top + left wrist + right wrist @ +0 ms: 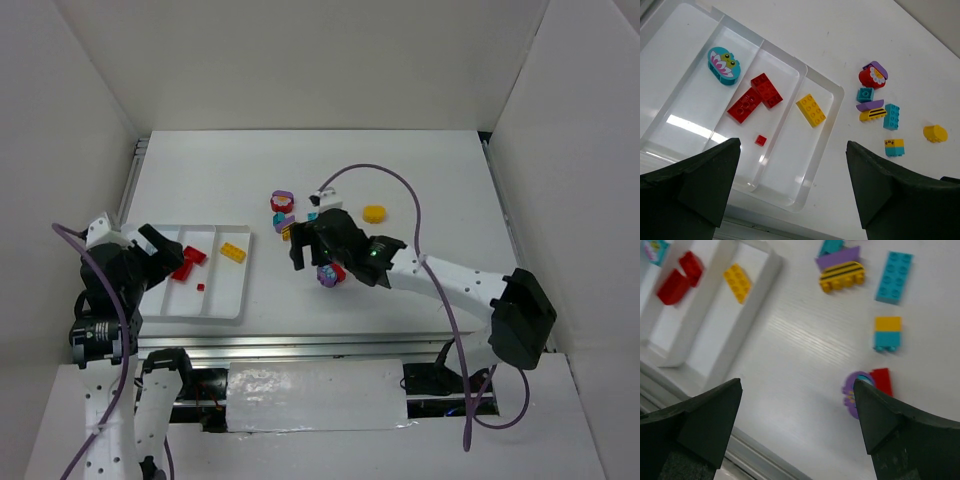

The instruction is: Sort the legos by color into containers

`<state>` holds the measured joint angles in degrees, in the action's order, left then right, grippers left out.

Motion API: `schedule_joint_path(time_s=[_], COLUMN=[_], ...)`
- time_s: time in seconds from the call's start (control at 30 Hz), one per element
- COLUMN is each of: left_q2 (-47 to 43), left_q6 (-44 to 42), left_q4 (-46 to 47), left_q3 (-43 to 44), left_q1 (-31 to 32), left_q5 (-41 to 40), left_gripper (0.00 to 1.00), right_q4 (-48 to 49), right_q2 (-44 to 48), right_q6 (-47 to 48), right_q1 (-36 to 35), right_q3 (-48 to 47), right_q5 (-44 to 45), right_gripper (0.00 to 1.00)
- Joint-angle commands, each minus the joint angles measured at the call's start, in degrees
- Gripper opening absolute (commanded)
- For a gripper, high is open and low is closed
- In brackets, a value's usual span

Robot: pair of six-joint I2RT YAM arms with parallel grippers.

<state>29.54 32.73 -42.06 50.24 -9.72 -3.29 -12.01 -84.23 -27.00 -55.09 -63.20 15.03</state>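
Lying in separate compartments of the white tray (826,82), upper left in the left wrist view, are a teal brick (723,66), red bricks (755,97) and a yellow brick (811,110); other legos (891,116) sit loose at right. Both the left gripper (792,144) and the right gripper (797,384) gape wide, empty.

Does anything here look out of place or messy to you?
Only mildly. A purple-and-red piece lies alone on the table by the open right gripper, apart from the other loose legos and outside the tray. Inside the tray, each filled compartment holds one colour, nothing mixed.
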Motion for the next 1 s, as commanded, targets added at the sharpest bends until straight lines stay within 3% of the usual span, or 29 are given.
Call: schedule_joint_path(time_s=[0.0,0.13,0.4,0.7,0.77,0.83,0.9,0.97], left_q2=[1.2,2.6,3.9,5.0,5.0,4.9,4.9,5.4], left_q6=[-2.7,-3.1,-3.6,-3.9,-3.9,-3.8,-4.0,-4.4], left_q4=[3.6,3.7,3.9,4.1,4.2,4.3,4.3,4.2], left_q3=[-0.1,-0.1,0.0,-0.1,0.0,-0.1,-0.1,0.3], left_q1=[0.0,0.4,1.5,1.5,1.5,1.6,1.7,2.6], left_q5=[5.0,6.0,7.0,7.9,7.9,7.9,8.2,9.8], left_gripper=[1.0,1.0,0.99,1.0,1.0,1.0,1.0,0.99], right_q4=[-4.7,-7.1,-12.2,-8.5,-7.4,-7.4,-7.1,-5.4], right_q2=[1.6,0.6,-10.3,-17.3,-18.3,-18.7,-17.6,-13.5], right_q6=[5.1,10.5,11.4,12.1,12.7,12.7,11.9,11.1], right_q1=[5.6,8.3,9.0,9.1,9.1,8.9,8.8,8.4], right_q3=[6.1,6.7,1.0,0.7,0.2,-0.3,0.2,2.5], right_q5=[-1.7,-5.4,-3.4,-7.0,-8.3,-7.7,-6.0,-4.7], right_gripper=[1.0,1.0,0.99,0.95,0.85,0.49,0.24,0.19])
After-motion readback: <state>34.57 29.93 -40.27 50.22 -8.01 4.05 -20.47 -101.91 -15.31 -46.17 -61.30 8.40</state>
